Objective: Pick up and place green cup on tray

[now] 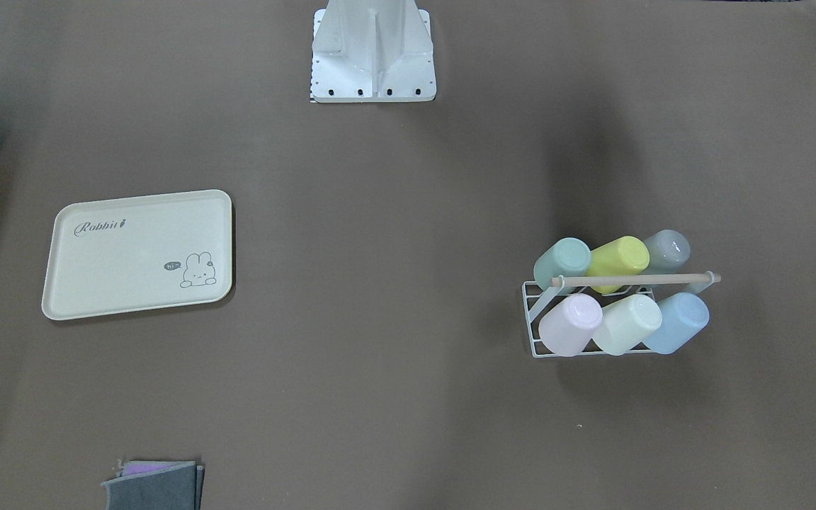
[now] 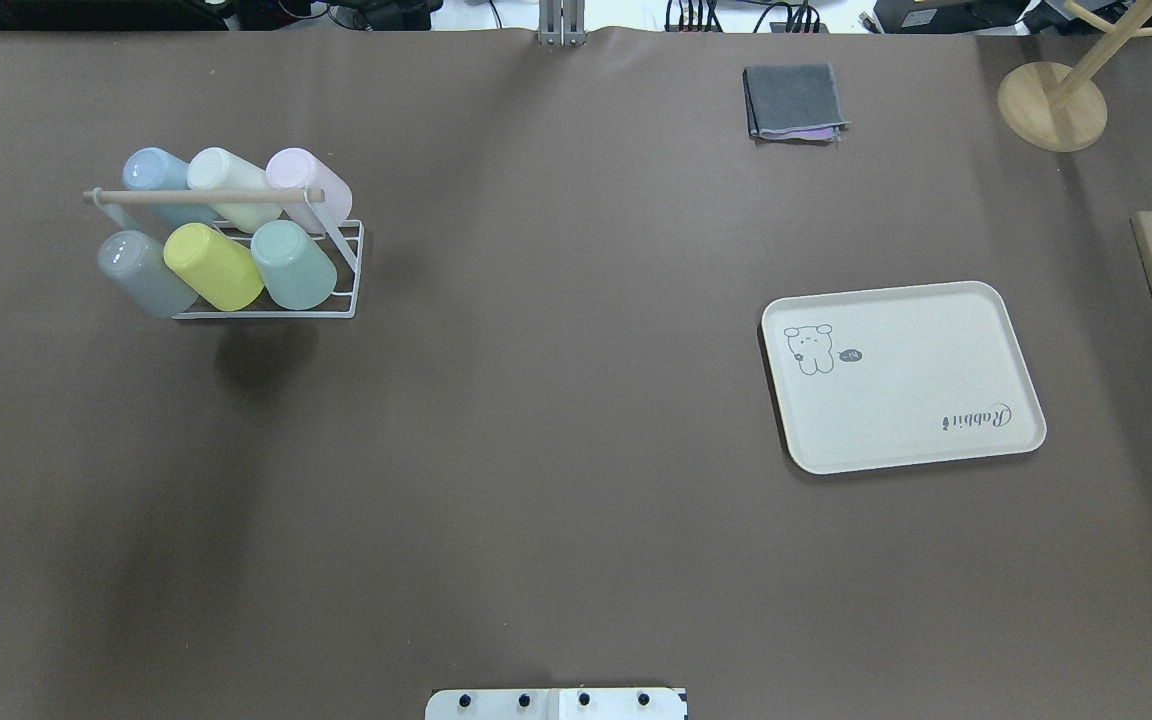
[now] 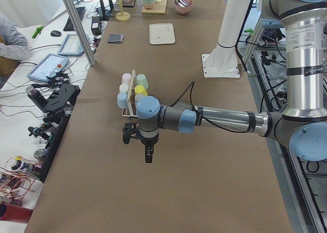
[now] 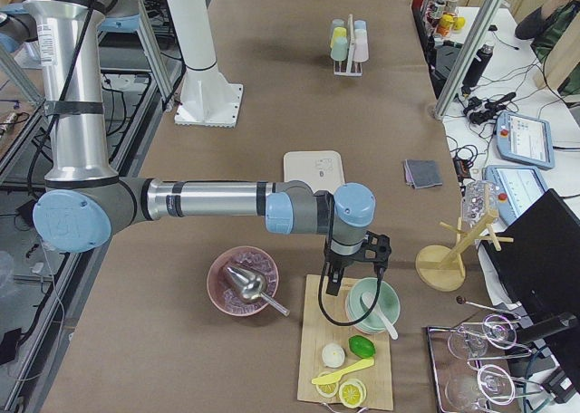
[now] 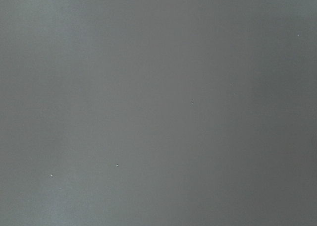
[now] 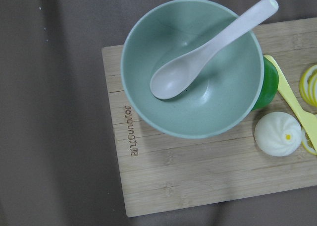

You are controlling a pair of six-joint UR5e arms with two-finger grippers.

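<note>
The green cup (image 1: 562, 262) (image 2: 293, 263) is a mint tumbler lying tilted in a white wire rack (image 2: 266, 314) with several other pastel cups, next to a yellow-green one (image 2: 213, 266). The tray (image 1: 139, 255) (image 2: 901, 375) is cream, holds nothing, and lies far across the table. My left gripper (image 3: 147, 152) hangs over bare table just short of the rack in the exterior left view. My right gripper (image 4: 335, 282) hangs over a green bowl (image 6: 192, 67) on a wooden board. I cannot tell whether either gripper is open or shut. The left wrist view shows only table.
A wooden bar (image 2: 201, 196) runs across the rack's top. A folded grey cloth (image 2: 794, 100) lies beyond the tray, with a wooden stand (image 2: 1051, 105) further along. The board (image 6: 198, 171) carries a spoon, a bun and lemon slices. A pink bowl (image 4: 243, 282) stands beside it.
</note>
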